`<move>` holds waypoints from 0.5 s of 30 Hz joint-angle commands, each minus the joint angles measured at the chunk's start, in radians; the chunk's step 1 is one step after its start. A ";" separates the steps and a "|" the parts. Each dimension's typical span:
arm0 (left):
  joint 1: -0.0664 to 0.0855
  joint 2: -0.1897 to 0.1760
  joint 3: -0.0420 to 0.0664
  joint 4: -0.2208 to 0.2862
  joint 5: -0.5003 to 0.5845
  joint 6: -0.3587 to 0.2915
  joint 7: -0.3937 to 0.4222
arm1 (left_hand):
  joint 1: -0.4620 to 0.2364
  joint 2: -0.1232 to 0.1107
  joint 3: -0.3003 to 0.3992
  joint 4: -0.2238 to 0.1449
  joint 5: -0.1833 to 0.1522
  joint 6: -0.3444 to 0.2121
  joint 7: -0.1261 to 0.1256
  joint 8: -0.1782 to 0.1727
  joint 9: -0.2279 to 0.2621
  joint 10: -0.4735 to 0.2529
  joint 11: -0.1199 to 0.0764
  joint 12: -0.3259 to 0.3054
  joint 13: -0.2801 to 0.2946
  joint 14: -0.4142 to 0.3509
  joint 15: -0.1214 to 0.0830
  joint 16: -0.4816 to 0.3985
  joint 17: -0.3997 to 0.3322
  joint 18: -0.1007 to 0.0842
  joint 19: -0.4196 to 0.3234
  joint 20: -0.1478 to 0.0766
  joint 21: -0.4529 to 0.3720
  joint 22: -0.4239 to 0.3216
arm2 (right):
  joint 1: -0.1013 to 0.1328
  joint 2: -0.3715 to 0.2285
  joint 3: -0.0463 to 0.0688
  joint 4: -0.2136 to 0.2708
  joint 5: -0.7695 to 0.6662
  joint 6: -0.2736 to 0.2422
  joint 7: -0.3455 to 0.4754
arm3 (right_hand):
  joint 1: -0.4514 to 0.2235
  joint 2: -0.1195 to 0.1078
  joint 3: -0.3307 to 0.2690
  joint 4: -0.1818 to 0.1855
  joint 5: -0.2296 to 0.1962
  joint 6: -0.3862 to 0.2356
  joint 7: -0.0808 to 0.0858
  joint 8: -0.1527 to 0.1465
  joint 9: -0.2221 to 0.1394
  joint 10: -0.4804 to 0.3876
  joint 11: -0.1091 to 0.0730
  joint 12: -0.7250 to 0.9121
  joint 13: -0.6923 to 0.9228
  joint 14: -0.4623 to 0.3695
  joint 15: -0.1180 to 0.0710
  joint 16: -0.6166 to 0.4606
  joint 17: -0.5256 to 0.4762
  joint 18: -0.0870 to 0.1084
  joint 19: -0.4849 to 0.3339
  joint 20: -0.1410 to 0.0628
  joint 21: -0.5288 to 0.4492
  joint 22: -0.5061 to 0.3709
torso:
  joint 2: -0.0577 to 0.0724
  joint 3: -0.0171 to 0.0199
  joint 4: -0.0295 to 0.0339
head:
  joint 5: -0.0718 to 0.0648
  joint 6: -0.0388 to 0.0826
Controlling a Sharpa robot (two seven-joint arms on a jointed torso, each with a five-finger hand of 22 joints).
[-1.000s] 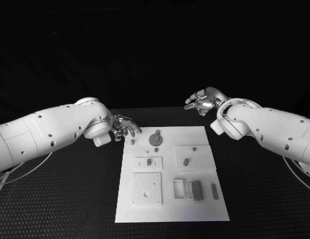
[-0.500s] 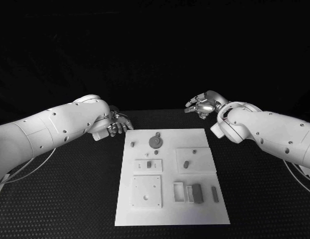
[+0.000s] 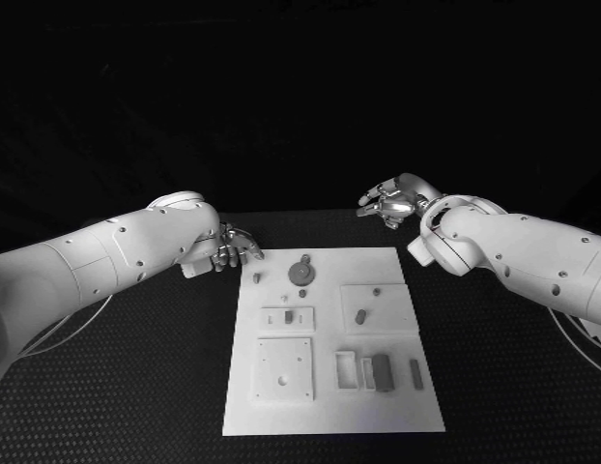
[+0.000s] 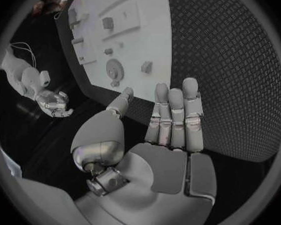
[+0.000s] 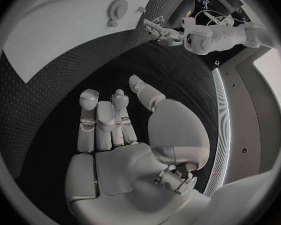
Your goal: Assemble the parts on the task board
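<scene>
The white task board [image 3: 329, 411] lies in the middle of the black table. On it are a round grey part [image 3: 302, 270], a small peg [image 3: 258, 277], two small parts [image 3: 362, 315] [image 3: 288, 315] on raised plates, and dark blocks [image 3: 382, 370] near the front. My left hand [image 3: 234, 246] hovers beside the board's far left corner, holding nothing. Seen from the left wrist, this hand [image 4: 159, 130] has straight fingers, with the board [image 4: 147, 30] beyond them. My right hand [image 3: 394, 201] floats past the board's far right corner. In the right wrist view that hand [image 5: 122, 130] is empty too.
Black textured table mat [image 3: 133, 387] surrounds the board on both sides. The right wrist view shows the board [image 5: 59, 30] and my left hand [image 5: 162, 32] across from it. The left wrist view shows my right hand [image 4: 53, 102] past the board's far edge.
My left arm has swung, and its hand drew back slightly from the board's far left corner. The right hand has barely shifted. No part has moved.
</scene>
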 commanded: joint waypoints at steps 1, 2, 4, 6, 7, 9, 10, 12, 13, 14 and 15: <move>-0.004 0.006 -0.002 -0.003 -0.021 0.049 0.030 | -0.013 -0.015 -0.003 0.015 -0.006 -0.019 0.014 -0.008 -0.012 -0.001 0.008 0.000 -0.001 -0.004 0.005 0.004 0.000 0.028 0.004 0.005 -0.004 0.003 | 0.000 0.001 0.001 0.003 0.001 0.014 0.009 | -0.004 0.010 -0.006 0.000 0.002 -0.006 0.012 -0.006 0.001 -0.007 -0.001 0.006 -0.001 -0.007 -0.002 -0.003 0.002 0.045 0.001 -0.007 -0.002 0.012 | -0.001 0.0003 0.0004 | 0.001 0.001; -0.005 0.006 -0.003 -0.002 -0.022 0.054 0.032 | -0.018 -0.016 -0.004 0.018 -0.006 -0.018 0.013 -0.008 -0.014 -0.001 0.008 0.001 -0.001 -0.004 0.005 0.005 0.001 0.029 0.004 0.005 -0.004 0.004 | 0.000 0.002 0.001 0.003 0.001 0.014 0.009 | -0.004 0.010 -0.006 0.000 0.002 -0.006 0.012 -0.006 0.001 -0.007 -0.001 0.006 -0.001 -0.007 -0.002 -0.003 0.002 0.045 0.001 -0.007 -0.002 0.012 | -0.001 0.0003 0.0004 | 0.001 0.001; -0.007 0.008 -0.005 -0.003 -0.025 0.070 0.043 | -0.023 -0.016 -0.005 0.021 -0.006 -0.014 0.013 -0.007 -0.017 -0.001 0.007 0.003 0.000 -0.005 0.005 0.007 0.002 0.030 0.004 0.005 -0.004 0.005 | 0.000 0.002 0.001 0.003 0.001 0.014 0.009 | -0.004 0.011 -0.006 0.000 0.002 -0.006 0.012 -0.006 0.001 -0.007 -0.001 0.006 -0.001 -0.007 -0.002 -0.003 0.002 0.045 0.001 -0.007 -0.002 0.012 | -0.001 0.0008 -0.0002 | 0.001 0.000; -0.009 0.009 -0.007 -0.006 -0.015 0.095 0.056 | -0.022 -0.012 -0.004 0.021 -0.006 -0.010 0.012 -0.006 -0.020 -0.003 0.007 0.003 0.000 -0.007 0.005 0.008 0.002 0.030 0.003 0.005 -0.004 0.007 | 0.000 0.002 0.001 0.002 0.001 0.015 0.009 | -0.005 0.011 -0.006 0.000 0.002 -0.006 0.012 -0.006 0.001 -0.007 -0.001 0.006 -0.001 -0.007 -0.002 -0.003 0.002 0.045 0.001 -0.007 -0.002 0.012 | -0.001 0.0008 -0.0004 | 0.000 -0.002; -0.011 0.009 -0.007 -0.007 -0.006 0.098 0.055 | -0.020 -0.009 -0.003 0.021 -0.006 -0.009 0.012 -0.005 -0.022 -0.007 0.007 0.003 0.000 -0.010 0.005 0.007 0.002 0.030 0.000 0.006 -0.005 0.007 | 0.000 0.002 0.001 0.002 0.001 0.015 0.008 | -0.005 0.011 -0.006 0.000 0.002 -0.006 0.012 -0.006 0.001 -0.007 -0.001 0.006 -0.001 -0.007 -0.002 -0.003 0.002 0.045 0.001 -0.007 -0.002 0.012 | -0.001 0.0011 -0.0004 | 0.000 -0.002; -0.013 0.010 -0.007 -0.008 -0.004 0.107 0.058 | -0.013 0.001 -0.001 0.014 -0.005 -0.004 0.014 -0.004 -0.029 -0.019 0.009 -0.001 -0.002 -0.022 0.008 0.003 0.001 0.028 -0.011 0.009 -0.010 0.009 | 0.000 0.003 0.001 0.000 0.001 0.015 0.008 | -0.005 0.011 -0.006 0.000 0.002 -0.006 0.012 -0.006 0.001 -0.007 -0.001 0.006 -0.001 -0.007 -0.002 -0.003 0.002 0.045 0.001 -0.007 -0.002 0.012 | -0.001 0.0014 -0.0004 | 0.000 -0.002; -0.015 0.010 -0.007 -0.008 -0.004 0.107 0.057 | -0.007 0.008 0.000 0.008 -0.004 0.001 0.013 -0.002 -0.032 -0.020 0.008 0.001 -0.001 -0.024 0.008 0.005 0.002 0.028 -0.013 0.010 -0.010 0.011 | 0.000 0.004 0.001 -0.002 0.001 0.015 0.008 | -0.005 0.011 -0.006 0.000 0.002 -0.006 0.012 -0.006 0.001 -0.007 -0.001 0.006 -0.001 -0.007 -0.002 -0.003 0.002 0.045 0.001 -0.007 -0.002 0.012 | -0.001 0.0010 -0.0005 | 0.000 -0.003; -0.018 0.013 -0.008 -0.014 -0.005 0.108 0.057 | -0.002 0.014 0.000 0.001 -0.004 0.005 0.012 -0.001 -0.037 -0.021 0.008 0.003 -0.001 -0.025 0.008 0.007 0.003 0.028 -0.013 0.010 -0.009 0.013 | 0.000 0.004 0.001 -0.003 0.001 0.016 0.008 | -0.005 0.011 -0.006 0.000 0.002 -0.006 0.012 -0.006 0.001 -0.007 -0.001 0.006 -0.001 -0.007 -0.002 -0.003 0.002 0.045 0.001 -0.007 -0.002 0.012 | -0.001 0.0008 -0.0008 | 0.000 -0.003; -0.019 0.014 -0.008 -0.016 -0.006 0.108 0.057 | 0.001 0.017 0.000 -0.001 -0.004 0.006 0.012 -0.001 -0.039 -0.021 0.008 0.004 -0.001 -0.026 0.008 0.008 0.003 0.028 -0.013 0.010 -0.009 0.014 | 0.000 0.004 0.001 -0.003 0.001 0.015 0.008 | -0.005 0.011 -0.006 0.000 0.002 -0.006 0.012 -0.006 0.001 -0.007 -0.001 0.006 -0.001 -0.007 -0.002 -0.003 0.002 0.045 0.001 -0.007 -0.002 0.012 | -0.002 0.0007 -0.0008 | 0.001 -0.004; -0.020 0.014 -0.008 -0.017 -0.007 0.106 0.057 | 0.002 0.019 0.000 -0.003 -0.004 0.007 0.012 0.000 -0.041 -0.022 0.008 0.004 -0.001 -0.026 0.008 0.008 0.003 0.028 -0.013 0.010 -0.008 0.015 | 0.000 0.005 0.001 -0.003 0.001 0.015 0.008 | -0.006 0.011 -0.006 0.000 0.002 -0.006 0.012 -0.006 0.001 -0.007 -0.001 0.007 -0.001 -0.007 -0.002 -0.003 0.002 0.045 0.001 -0.007 -0.002 0.012 | -0.002 0.0004 -0.0007 | 0.000 -0.004; -0.021 0.014 -0.009 -0.017 -0.009 0.106 0.058 | 0.004 0.021 0.000 -0.005 -0.003 0.008 0.012 0.000 -0.042 -0.022 0.008 0.005 -0.001 -0.026 0.008 0.009 0.004 0.028 -0.013 0.010 -0.008 0.016 | 0.000 0.005 0.001 -0.003 0.001 0.016 0.008 | -0.006 0.011 -0.006 0.000 0.002 -0.006 0.012 -0.006 0.001 -0.007 -0.001 0.007 -0.001 -0.007 -0.002 -0.003 0.002 0.045 0.001 -0.007 -0.002 0.012 | -0.002 0.0007 -0.0007 | 0.000 -0.004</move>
